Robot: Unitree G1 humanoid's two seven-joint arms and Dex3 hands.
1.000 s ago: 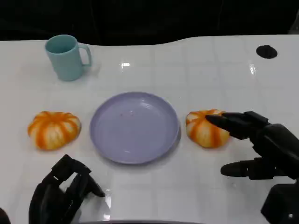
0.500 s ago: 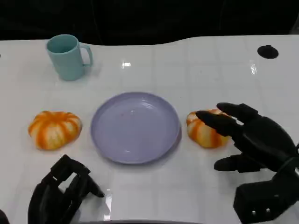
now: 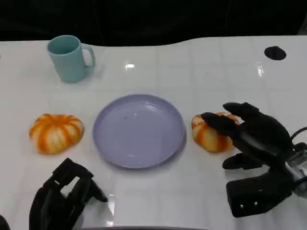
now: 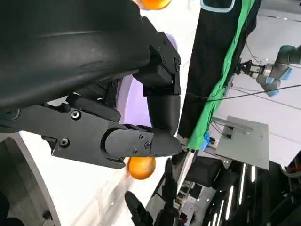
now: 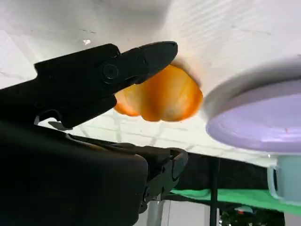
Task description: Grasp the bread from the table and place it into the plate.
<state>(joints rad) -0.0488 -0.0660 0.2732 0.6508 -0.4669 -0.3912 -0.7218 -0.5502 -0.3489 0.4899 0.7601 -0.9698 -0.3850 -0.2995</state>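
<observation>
The right hand (image 3: 244,132) was seen spread over the right-hand bread (image 3: 211,133), fingers (image 5: 141,59) arched above it, no grip yet closed. That bread lay on the white bench (image 3: 216,72) just beside the purple plate (image 3: 139,130). Another bread (image 3: 56,132) lay left of the plate. The left hand (image 3: 64,196) was curled near the bench's front edge, holding nothing.
</observation>
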